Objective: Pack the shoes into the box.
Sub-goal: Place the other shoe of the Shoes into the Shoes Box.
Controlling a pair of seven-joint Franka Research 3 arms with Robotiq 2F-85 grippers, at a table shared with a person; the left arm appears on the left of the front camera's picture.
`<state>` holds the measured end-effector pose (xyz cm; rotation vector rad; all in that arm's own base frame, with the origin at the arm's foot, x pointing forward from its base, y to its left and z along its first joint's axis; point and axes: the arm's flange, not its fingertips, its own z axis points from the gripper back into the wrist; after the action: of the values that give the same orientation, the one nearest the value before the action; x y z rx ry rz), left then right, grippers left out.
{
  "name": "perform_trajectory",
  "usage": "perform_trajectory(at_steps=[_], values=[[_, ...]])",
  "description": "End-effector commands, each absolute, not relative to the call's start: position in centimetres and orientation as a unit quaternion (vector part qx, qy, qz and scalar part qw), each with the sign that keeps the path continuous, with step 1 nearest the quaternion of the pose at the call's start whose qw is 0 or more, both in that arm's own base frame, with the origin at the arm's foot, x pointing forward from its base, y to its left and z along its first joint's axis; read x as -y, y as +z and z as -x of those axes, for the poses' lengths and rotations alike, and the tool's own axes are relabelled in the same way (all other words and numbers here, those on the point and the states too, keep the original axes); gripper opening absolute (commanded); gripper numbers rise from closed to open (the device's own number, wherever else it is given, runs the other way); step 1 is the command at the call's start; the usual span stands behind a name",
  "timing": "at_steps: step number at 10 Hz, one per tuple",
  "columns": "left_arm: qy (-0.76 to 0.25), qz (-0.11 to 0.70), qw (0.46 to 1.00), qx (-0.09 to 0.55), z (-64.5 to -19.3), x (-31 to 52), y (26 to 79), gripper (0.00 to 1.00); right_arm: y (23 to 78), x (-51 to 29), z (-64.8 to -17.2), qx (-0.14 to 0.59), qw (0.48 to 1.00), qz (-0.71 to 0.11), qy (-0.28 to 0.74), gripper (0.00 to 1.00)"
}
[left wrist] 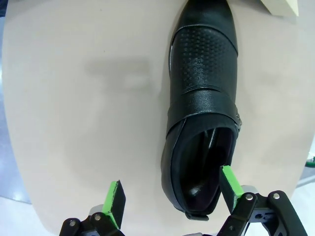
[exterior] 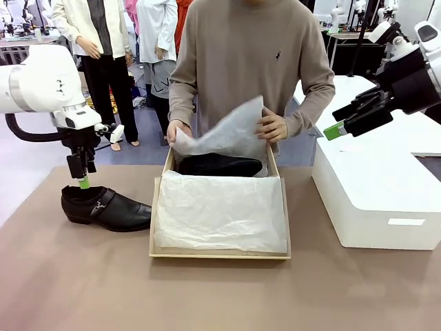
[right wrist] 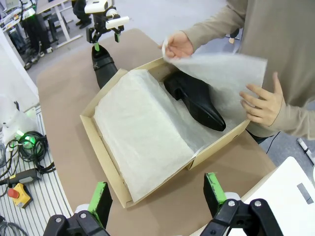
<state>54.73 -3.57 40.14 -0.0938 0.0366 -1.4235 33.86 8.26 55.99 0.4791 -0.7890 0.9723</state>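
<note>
One black shoe [exterior: 105, 206] lies on the table left of the tan box [exterior: 158, 221]; in the left wrist view the shoe [left wrist: 202, 93] points away from me. My left gripper [exterior: 83, 181] hangs open just over its heel, and its fingertips [left wrist: 173, 192] straddle one side wall of the shoe's opening. The other shoe [exterior: 220, 165] lies in the box's far part, also seen as the boxed shoe [right wrist: 194, 98]. The person's hands [exterior: 274, 127] hold a sheet of tissue [exterior: 227, 131] up over it. My right gripper [exterior: 337, 129] is open and raised, right of the box [right wrist: 106, 152].
A large white box [exterior: 375, 193] stands on the table at the right, under my right gripper. White tissue paper [exterior: 220, 210] covers the near part of the tan box. Cables and a red stop button [right wrist: 22, 192] lie off the table's edge. Clothed mannequins stand in the background.
</note>
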Motion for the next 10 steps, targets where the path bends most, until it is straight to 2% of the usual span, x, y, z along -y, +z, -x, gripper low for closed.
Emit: perform_trajectory(at_steps=[1, 10], values=[[-0.659, 0.038, 0.751, -0.018, -55.2, 3.5, 39.8, 1.00, 55.9, -8.2, -34.3, 0.375, 0.772, -0.230, 0.459, 1.00], [-0.681, 0.036, 0.731, -0.022, -56.8, 2.5, 36.9, 1.00, 55.9, -8.2, -34.3, 0.375, 0.772, -0.230, 0.459, 1.00]])
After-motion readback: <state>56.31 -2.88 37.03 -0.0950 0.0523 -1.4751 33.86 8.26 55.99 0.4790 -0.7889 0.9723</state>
